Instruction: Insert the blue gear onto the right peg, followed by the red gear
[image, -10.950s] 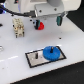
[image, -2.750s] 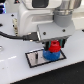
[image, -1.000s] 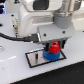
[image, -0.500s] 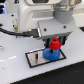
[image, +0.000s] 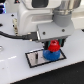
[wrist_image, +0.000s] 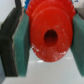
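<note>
Now on step two: gripper (wrist_image: 50, 37) pinching the red gear (wrist_image: 51, 32) above the blue gear (image: 50, 54) (already on plate); lower it straight onto the right peg.

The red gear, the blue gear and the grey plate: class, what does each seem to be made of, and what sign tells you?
Red gear: probably moulded plastic, with uniform bright colour and a faint sheen.
Blue gear: likely the same plastic, evenly saturated blue; the view is too blurred to judge its finish.
Plate: smooth, flat, pale grey with a black border; plastic or metal, unclear.
</note>
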